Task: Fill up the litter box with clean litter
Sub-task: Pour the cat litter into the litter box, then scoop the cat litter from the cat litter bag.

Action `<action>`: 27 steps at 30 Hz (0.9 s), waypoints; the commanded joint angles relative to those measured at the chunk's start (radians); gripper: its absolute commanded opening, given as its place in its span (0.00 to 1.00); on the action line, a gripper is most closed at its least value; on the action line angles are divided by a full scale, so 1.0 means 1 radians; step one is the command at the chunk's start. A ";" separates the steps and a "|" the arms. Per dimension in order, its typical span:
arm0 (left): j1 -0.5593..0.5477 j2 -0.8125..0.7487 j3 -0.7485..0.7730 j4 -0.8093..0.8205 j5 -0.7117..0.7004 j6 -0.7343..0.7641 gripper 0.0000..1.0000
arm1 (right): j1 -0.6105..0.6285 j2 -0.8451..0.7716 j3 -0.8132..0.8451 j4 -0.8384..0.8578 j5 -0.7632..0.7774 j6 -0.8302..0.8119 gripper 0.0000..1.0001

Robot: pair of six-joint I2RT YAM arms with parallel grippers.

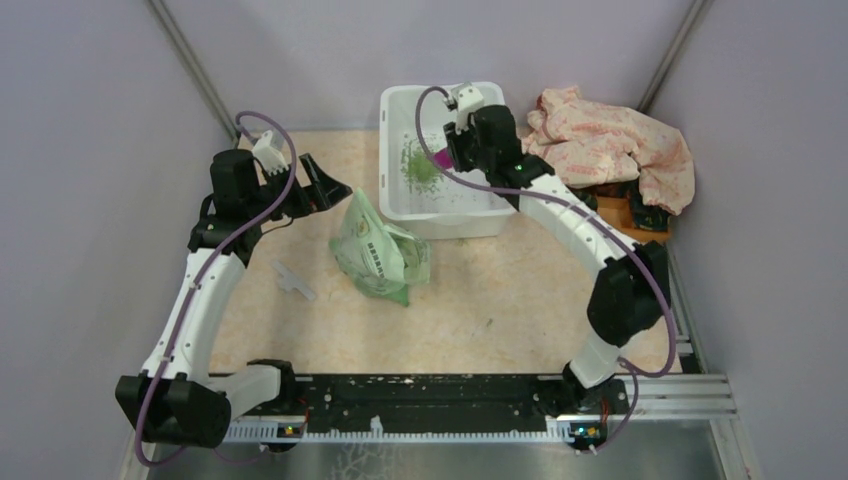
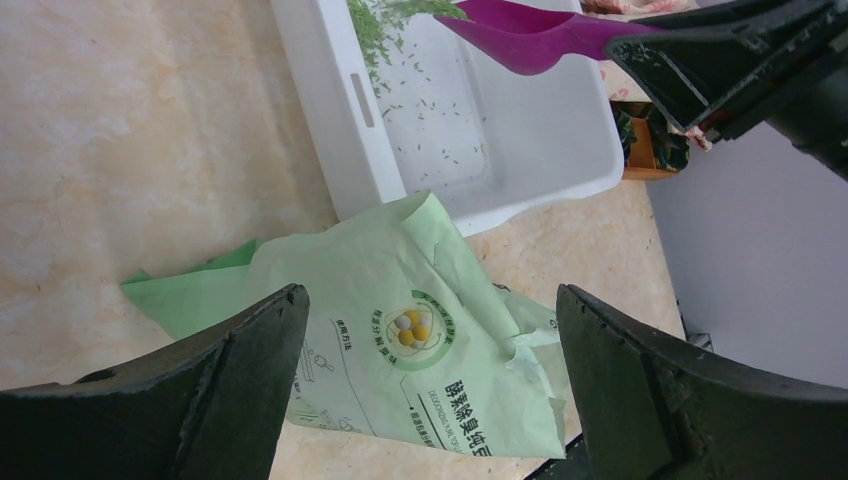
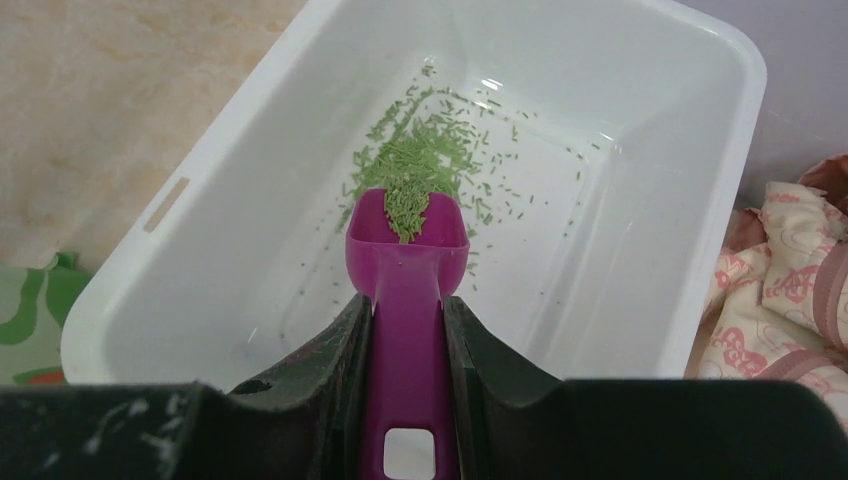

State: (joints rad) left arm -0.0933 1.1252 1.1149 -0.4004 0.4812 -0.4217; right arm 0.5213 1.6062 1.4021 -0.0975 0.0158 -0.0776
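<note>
The litter box [image 1: 470, 215] stands at the far middle of the bench [image 1: 500, 300]. The clean litter [image 3: 425, 160] forms a thin loose pile on its floor toward the left wall, with stray granules scattered around it. More granules lie in the bowl of a magenta scoop [image 3: 408, 270] held over the box interior, its front lip just above the pile. The right end effector [image 3: 405, 320] pinches the scoop's handle between both fingers, reaching in over the box's near right part. A green-and-white printed bag [image 1: 380, 250] lies crumpled on the bench just in front of the box's near left corner. The left end effector [image 2: 430, 300] hangs above that bag with its fingers spread wide and nothing between them. A small white piece [image 1: 295, 280] lies on the bench left of the bag. A pink patterned cloth [image 1: 610, 140] is heaped to the right of the box.
</note>
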 commanded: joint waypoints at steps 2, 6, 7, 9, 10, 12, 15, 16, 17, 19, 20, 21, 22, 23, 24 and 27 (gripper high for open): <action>0.006 -0.003 0.000 0.007 0.027 0.018 0.99 | -0.004 0.126 0.314 -0.433 0.068 -0.024 0.00; 0.006 0.001 0.000 -0.002 0.023 0.021 0.99 | 0.009 0.119 0.360 -0.510 0.131 -0.032 0.00; 0.006 0.004 0.002 -0.006 0.023 0.020 0.99 | 0.013 0.108 0.368 -0.524 0.133 -0.036 0.00; 0.006 0.009 0.008 -0.013 0.017 0.022 0.99 | 0.022 0.061 0.341 -0.501 0.143 -0.042 0.00; 0.006 0.010 0.011 -0.016 0.011 0.023 0.99 | 0.024 0.027 0.311 -0.482 0.131 -0.041 0.00; 0.006 0.012 0.016 -0.021 0.004 0.021 0.99 | 0.032 -0.058 0.247 -0.419 0.106 -0.032 0.00; 0.006 0.014 0.023 -0.020 0.005 0.015 0.99 | 0.056 -0.201 0.134 -0.350 0.030 -0.019 0.00; 0.006 0.014 0.025 -0.020 0.006 0.012 0.99 | 0.064 -0.244 0.098 -0.341 -0.004 -0.012 0.00; 0.006 0.012 0.028 -0.021 0.005 0.011 0.99 | 0.072 -0.293 0.063 -0.335 -0.042 -0.006 0.00; 0.006 0.010 0.032 -0.025 0.000 0.012 0.99 | 0.101 -0.377 0.002 -0.348 -0.082 0.000 0.00; 0.006 0.007 0.033 -0.028 -0.004 0.012 0.99 | 0.117 -0.433 -0.028 -0.356 -0.090 0.005 0.00; 0.006 0.006 0.034 -0.030 -0.007 0.013 0.99 | 0.130 -0.457 -0.053 -0.370 -0.104 0.010 0.00; 0.006 0.004 0.033 -0.031 -0.009 0.013 0.99 | 0.138 -0.508 -0.072 -0.385 -0.130 0.018 0.00; 0.006 0.002 0.031 -0.031 -0.012 0.012 0.99 | 0.143 -0.546 -0.093 -0.397 -0.154 0.032 0.00; 0.006 0.001 0.030 -0.031 -0.013 0.012 0.99 | 0.145 -0.578 -0.111 -0.409 -0.182 0.046 0.00; 0.006 -0.004 0.025 -0.029 -0.020 0.007 0.99 | 0.148 -0.643 -0.138 -0.484 -0.300 0.070 0.00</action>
State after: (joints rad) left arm -0.0933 1.1343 1.1152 -0.4297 0.4751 -0.4156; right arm 0.6609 1.0172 1.2934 -0.5278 -0.1230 -0.0574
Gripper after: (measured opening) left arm 0.987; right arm 0.284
